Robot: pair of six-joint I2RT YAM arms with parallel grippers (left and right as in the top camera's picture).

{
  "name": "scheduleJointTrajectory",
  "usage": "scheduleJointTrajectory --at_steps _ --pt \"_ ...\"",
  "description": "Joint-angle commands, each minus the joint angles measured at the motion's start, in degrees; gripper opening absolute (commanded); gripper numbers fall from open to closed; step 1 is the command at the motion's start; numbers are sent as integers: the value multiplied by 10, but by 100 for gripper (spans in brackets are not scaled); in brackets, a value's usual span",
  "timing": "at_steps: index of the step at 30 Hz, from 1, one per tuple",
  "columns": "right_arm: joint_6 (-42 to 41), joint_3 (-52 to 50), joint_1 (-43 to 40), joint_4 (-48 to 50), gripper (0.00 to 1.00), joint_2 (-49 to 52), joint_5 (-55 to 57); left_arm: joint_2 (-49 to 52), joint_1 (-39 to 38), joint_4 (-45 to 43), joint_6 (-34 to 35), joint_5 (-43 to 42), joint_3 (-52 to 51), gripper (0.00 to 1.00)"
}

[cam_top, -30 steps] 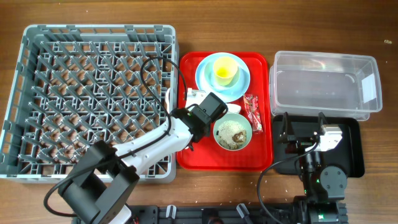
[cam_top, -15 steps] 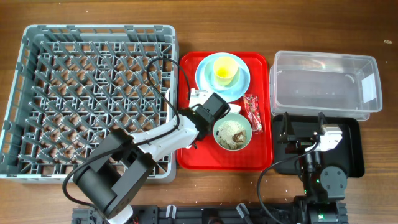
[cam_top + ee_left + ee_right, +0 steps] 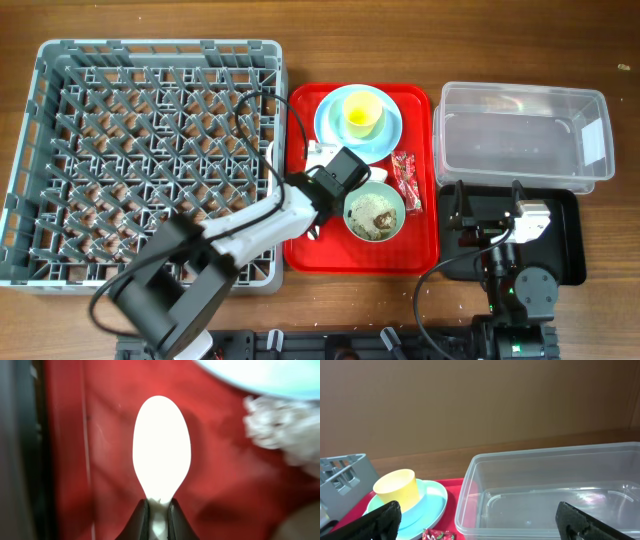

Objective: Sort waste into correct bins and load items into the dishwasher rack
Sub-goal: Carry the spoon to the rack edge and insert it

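The left gripper (image 3: 158,510) is pinched on the white spoon (image 3: 161,450), whose bowl juts ahead over the red tray (image 3: 100,470), with the napkin (image 3: 280,427) off right. The right gripper (image 3: 489,200) is spread wide, the clear tub (image 3: 520,135) just ahead, its label (image 3: 594,140) too small to read.

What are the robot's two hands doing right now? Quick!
Left gripper: closed on the spoon.
Right gripper: open, holding nothing.
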State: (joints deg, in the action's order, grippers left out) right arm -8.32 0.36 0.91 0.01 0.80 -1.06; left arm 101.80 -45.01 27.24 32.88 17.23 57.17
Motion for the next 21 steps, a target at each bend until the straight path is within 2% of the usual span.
scheduleJointTrajectory --at_steps 1,6,10,12,15,21 --pt "-7 -1 -3 3 100 -3 5 -99 -2 18 -14 57 18 4" --pt "-7 -1 -3 3 100 -3 5 -217 11 65 -79 121 18 4" --pt "-7 -1 -3 3 100 -3 5 -279 93 118 -101 124 18 4" --pt "-7 -1 -3 3 100 -3 5 -276 136 143 -102 120 18 4" --pt "-7 -1 -3 3 100 -3 5 -258 168 148 -102 62 18 4" --pt "-7 -1 -3 3 100 -3 5 -176 170 129 -102 50 18 4"
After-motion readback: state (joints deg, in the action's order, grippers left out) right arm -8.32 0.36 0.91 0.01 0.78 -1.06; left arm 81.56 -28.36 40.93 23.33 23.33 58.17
